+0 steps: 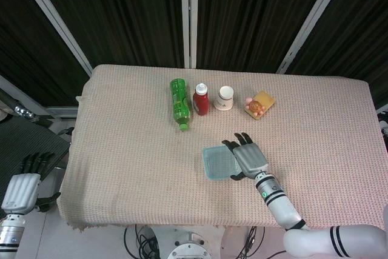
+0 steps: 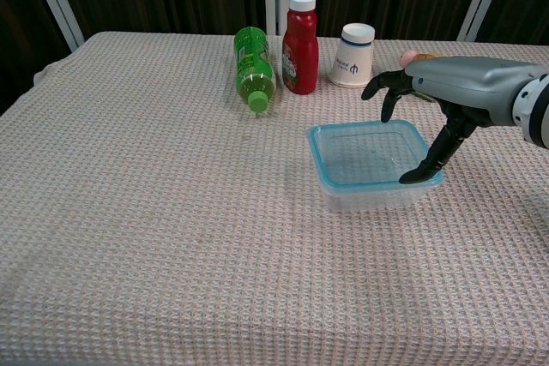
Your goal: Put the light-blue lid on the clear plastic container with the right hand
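While sitting on the table (image 2: pixel 129 212), light-blue lid (image 2: pixel 375 154) seated on top of clear plastic container (image 2: pixel 377 195), rim lined up all round in chest view; placed right of centre, toward near edge in head view (image 1: pixel 219 162). Right hand (image 2: pixel 446 92) just right of container, above its right edge, palm down, fingers apart and holding nothing. Thumb (image 2: pixel 433 159) pointing down, tip at lid's right rim near the near-right corner; touching or just off, cannot tell. Other fingers (image 2: pixel 388 92) curled forward over far-right corner, above the lid. Same hand in head view (image 1: pixel 248 158) overlapping container's right side, forearm running to near right.

Left hand (image 1: pixel 21 187) well off the table, low at far left of head view, fingers straight and slightly spread, empty; missing from chest view.

Along far side of table, left to right: green bottle (image 2: pixel 251 64) lying on its side, cap toward near edge; red sauce bottle (image 2: pixel 299 40) upright with white cap, just beside green bottle; white paper cup (image 2: pixel 353 55) upside down; small toy figure on a yellow block (image 1: pixel 259 105), mostly hidden behind right hand in chest view. All four well apart from container. Woven beige-pink cloth over whole tabletop. Dark curtains (image 1: pixel 133 10) with pale frame bars behind.
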`<action>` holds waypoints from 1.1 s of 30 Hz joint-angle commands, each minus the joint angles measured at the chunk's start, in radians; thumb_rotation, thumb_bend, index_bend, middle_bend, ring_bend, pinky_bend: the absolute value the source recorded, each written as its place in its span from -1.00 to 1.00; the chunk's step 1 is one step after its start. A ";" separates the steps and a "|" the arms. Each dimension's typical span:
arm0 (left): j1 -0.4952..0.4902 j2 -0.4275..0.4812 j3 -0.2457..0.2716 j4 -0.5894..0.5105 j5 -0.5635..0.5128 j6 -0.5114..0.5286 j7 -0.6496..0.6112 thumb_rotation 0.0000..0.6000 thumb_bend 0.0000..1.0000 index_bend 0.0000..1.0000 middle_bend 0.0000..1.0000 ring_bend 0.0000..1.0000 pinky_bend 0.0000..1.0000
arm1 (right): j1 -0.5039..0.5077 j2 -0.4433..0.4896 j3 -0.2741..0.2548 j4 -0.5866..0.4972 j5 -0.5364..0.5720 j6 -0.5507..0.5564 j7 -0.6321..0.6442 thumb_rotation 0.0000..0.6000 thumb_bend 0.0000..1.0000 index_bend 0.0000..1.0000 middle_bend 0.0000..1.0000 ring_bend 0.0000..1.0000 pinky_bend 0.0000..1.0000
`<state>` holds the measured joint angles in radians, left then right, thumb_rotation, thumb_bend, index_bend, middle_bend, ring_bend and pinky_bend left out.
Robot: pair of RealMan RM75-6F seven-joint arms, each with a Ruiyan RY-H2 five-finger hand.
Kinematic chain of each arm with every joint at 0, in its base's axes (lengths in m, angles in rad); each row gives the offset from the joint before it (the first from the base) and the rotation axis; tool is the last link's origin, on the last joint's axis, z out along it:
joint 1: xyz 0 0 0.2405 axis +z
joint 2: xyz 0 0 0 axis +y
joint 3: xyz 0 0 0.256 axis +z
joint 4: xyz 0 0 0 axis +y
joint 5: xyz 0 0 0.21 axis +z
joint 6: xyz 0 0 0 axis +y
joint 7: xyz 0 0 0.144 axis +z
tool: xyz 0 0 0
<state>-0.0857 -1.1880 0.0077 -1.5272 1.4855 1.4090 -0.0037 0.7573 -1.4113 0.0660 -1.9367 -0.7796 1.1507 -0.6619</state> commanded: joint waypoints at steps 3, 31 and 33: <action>-0.001 0.005 -0.001 -0.013 -0.004 -0.003 0.013 1.00 -1.00 -0.80 -0.86 -1.00 -1.00 | -0.016 0.046 -0.001 -0.007 -0.042 -0.019 0.049 1.00 -1.00 -0.70 -0.49 -1.00 -1.00; -0.002 0.009 0.001 -0.036 -0.017 -0.016 0.028 1.00 -1.00 -0.82 -0.87 -1.00 -1.00 | 0.032 0.047 -0.046 0.083 -0.053 -0.123 0.015 1.00 -1.00 -0.70 -0.50 -1.00 -1.00; -0.003 0.008 0.002 -0.035 -0.015 -0.017 0.028 1.00 -1.00 -0.82 -0.87 -1.00 -1.00 | 0.031 0.040 -0.050 0.090 -0.054 -0.127 0.018 1.00 -1.00 -0.70 -0.50 -1.00 -1.00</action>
<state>-0.0887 -1.1799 0.0094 -1.5623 1.4709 1.3922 0.0245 0.7887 -1.3687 0.0175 -1.8490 -0.8333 1.0259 -0.6451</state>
